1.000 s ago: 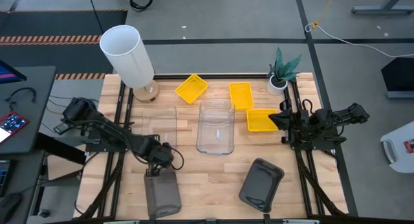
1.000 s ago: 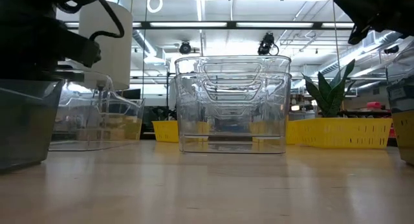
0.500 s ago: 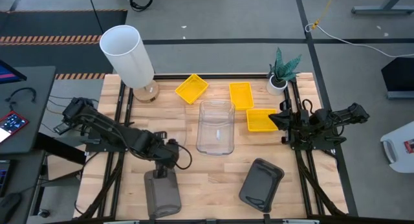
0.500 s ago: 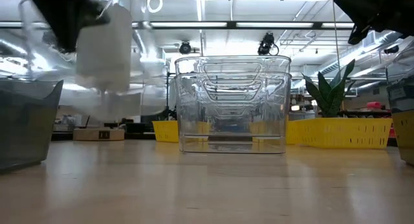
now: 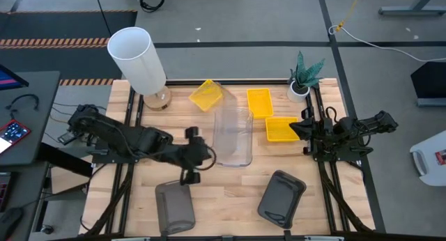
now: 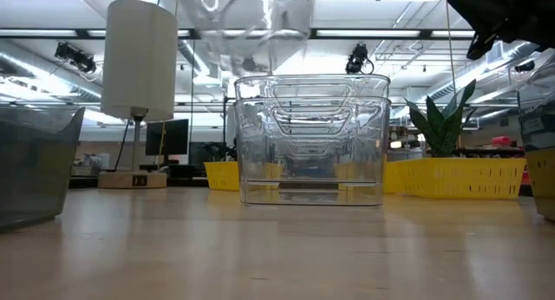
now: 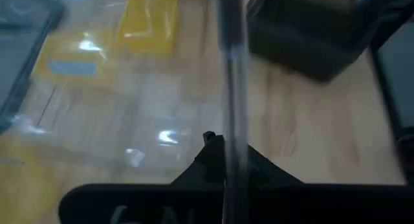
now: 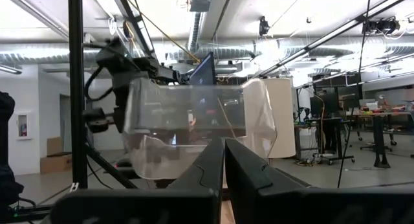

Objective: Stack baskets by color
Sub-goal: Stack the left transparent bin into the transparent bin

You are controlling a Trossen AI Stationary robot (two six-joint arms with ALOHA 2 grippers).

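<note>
Your left claw [image 5: 197,152] was clamped on the thin rim of a clear basket [image 5: 221,122], carried tilted above the clear stack [image 5: 233,147] mid-worktop; it looked light, stiff and slippery, so grip the rim deep.

No readable text, label, brand, number or sign can be made out on anything in these views; faint markings at the bottom of the left wrist view are too blurred to read.
</note>
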